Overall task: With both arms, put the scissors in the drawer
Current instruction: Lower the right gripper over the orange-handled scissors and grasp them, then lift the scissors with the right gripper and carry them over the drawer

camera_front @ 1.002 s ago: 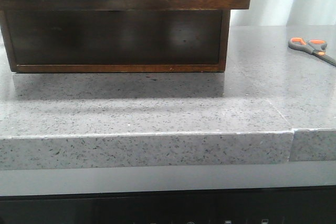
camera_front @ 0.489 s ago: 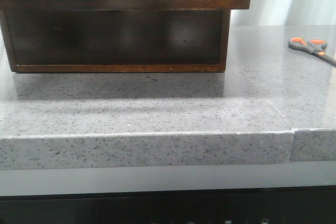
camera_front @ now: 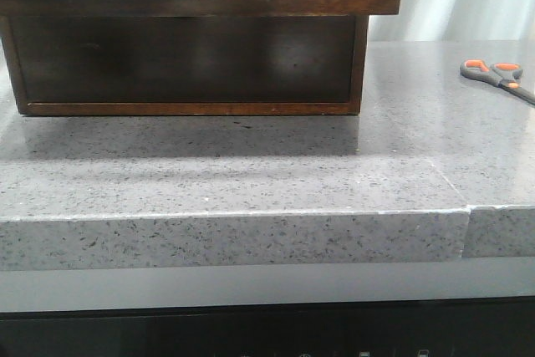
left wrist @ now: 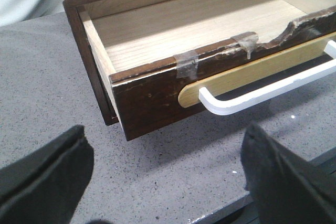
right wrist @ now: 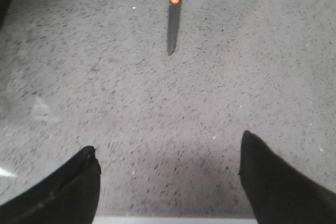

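Since the scissors (camera_front: pixel 499 76) lie flat near the worktop's right edge, thin, stiff and light, I'd pinch the handles; both the right gripper (right wrist: pixel 168 182) and the left gripper (left wrist: pixel 168 182) gape wide, empty.

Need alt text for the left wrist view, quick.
The drawer stands pulled open and empty, its pale wooden floor bare, with a white handle on its taped, chipped front. The open left gripper hovers over the grey counter before it.

Scissors (camera_front: pixel 499 78) lie on the countertop (camera_front: pixel 251 173), well right of the cabinet (camera_front: pixel 188 64).
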Controlling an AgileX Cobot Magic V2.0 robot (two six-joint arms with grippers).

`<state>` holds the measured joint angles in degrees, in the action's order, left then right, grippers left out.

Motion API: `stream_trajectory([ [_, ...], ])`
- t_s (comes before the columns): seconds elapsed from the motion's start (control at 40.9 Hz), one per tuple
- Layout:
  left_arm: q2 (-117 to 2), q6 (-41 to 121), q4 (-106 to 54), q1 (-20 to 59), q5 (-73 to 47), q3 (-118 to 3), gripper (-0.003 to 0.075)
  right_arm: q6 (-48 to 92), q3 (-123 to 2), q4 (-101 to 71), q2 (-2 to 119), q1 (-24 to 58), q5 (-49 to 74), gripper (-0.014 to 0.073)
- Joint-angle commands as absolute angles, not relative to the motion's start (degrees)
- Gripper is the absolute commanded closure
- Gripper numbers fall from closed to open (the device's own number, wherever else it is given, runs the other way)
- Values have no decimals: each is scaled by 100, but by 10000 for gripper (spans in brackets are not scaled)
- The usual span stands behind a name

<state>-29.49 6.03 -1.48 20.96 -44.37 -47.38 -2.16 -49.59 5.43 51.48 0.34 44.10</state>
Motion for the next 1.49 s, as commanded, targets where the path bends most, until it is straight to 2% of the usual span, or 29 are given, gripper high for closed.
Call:
stream_trajectory([
  [0.0,-2976,570,-210,2135,-3976,-4926,154,-231,-5516,535,5598,-156,4244,22],
  [0.318,-2976,570,-210,2135,-3976,-4926,154,0,-6856,264,7149,-216,5092,22],
  [1.051,-2976,570,-210,2135,-3976,-4926,154,637,-9884,-479,10477,-528,6175,25],
  [1.32,-2976,570,-210,2135,-3976,-4926,154,677,-10682,-486,11182,-528,6483,137],
  [1.466,-2976,570,-210,2135,-3976,-4926,154,677,-10880,-486,11412,-528,6620,160],
])
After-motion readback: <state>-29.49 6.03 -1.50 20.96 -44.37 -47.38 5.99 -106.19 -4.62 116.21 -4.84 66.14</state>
